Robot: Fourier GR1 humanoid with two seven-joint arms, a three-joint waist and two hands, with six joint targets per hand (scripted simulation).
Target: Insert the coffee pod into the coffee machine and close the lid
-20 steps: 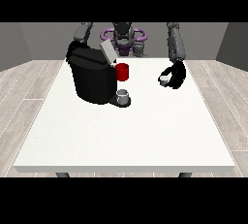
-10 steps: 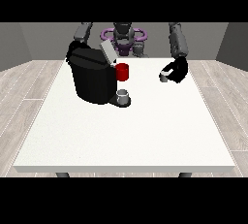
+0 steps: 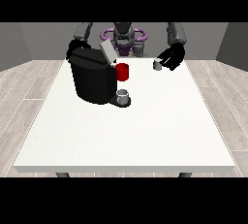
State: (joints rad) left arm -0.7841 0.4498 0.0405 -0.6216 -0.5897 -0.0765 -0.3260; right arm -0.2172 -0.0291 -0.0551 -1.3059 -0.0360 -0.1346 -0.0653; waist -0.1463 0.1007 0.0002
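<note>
The hand at the view's right [image 3: 172, 56] pinches the pod [image 3: 157, 64] above the table [image 3: 145, 131], well apart from the machine [image 3: 94, 77]; I fear it snagging the raised lid [image 3: 107, 52]

Bare test room: white table [image 3: 145, 140], wood-plank floor [image 3: 29, 87], grey walls [image 3: 19, 43].

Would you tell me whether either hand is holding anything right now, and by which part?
The hand at the view's right holds the small grey coffee pod, apparently by its side; the exact contact is unclear. The other hand is hidden behind the coffee machine.
</note>
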